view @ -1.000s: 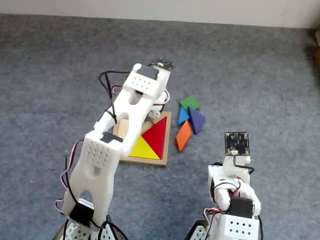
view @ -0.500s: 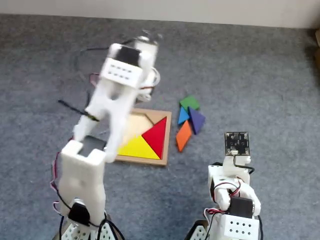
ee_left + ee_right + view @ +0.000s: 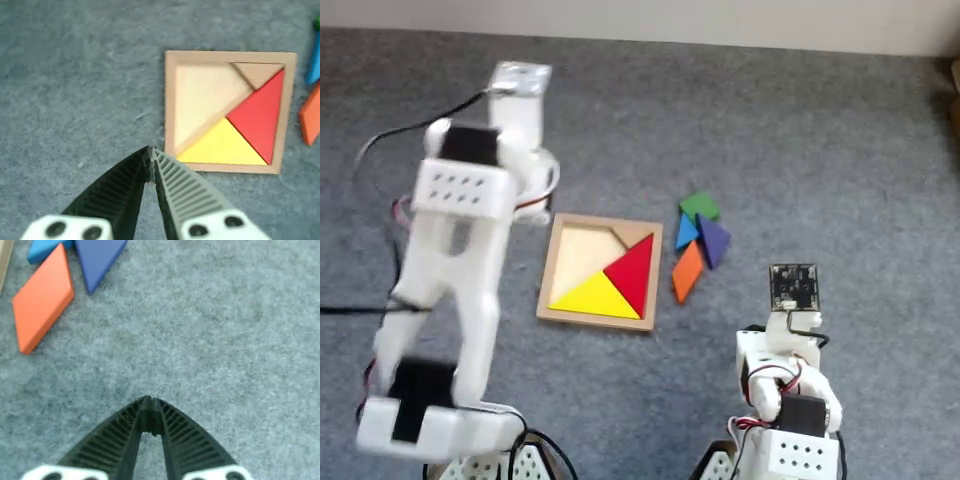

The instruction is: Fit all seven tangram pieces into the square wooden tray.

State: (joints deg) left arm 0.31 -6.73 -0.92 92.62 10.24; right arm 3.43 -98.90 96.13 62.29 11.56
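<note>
From up high, the square wooden tray lies flat on the grey carpet between the two arms. A red triangle and a yellow triangle sit inside it, touching along one side. Just beside the tray, on the right arm's side, lie four loose pieces close together: a green piece, a light blue piece, a dark blue triangle and an orange piece. The left arm stands tall on the tray's other side. From the left wrist, the left gripper has its tips pressed together with nothing between them, over the carpet right by the tray's rim near the yellow triangle. A small wood-coloured triangle sits in one tray corner, touching the red one. From the right wrist, the right gripper is pressed together too, pinching nothing, over carpet, apart from the orange and blue pieces.
</note>
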